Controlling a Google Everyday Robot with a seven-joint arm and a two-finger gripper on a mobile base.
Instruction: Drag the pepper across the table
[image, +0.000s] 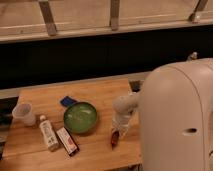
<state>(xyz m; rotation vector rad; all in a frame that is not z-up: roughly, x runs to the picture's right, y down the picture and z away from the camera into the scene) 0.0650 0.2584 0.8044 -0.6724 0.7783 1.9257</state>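
Gripper (120, 128) sits low over the wooden tabletop (97, 92), jaws clamped on the pepper (114, 140); dark wall (75, 60) behind.

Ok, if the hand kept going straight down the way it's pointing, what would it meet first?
The pepper: the hand points down at its upper end. The table lies just beneath. Whether the hand and the pepper already touch is unclear.
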